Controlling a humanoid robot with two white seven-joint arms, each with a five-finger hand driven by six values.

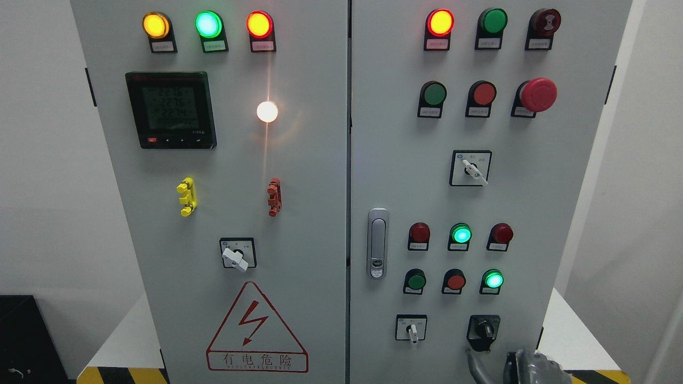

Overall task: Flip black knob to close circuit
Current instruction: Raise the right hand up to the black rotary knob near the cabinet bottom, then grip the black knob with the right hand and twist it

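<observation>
the black knob (484,329) is seen low on the right door, not yet gripped. the right hand (525,367) is raised just below it; its finger state cannot be told. the flip is judged undone.

A digital meter (171,110) sits upper left, a red mushroom button (538,95) upper right, a warning triangle (256,329) below.
</observation>
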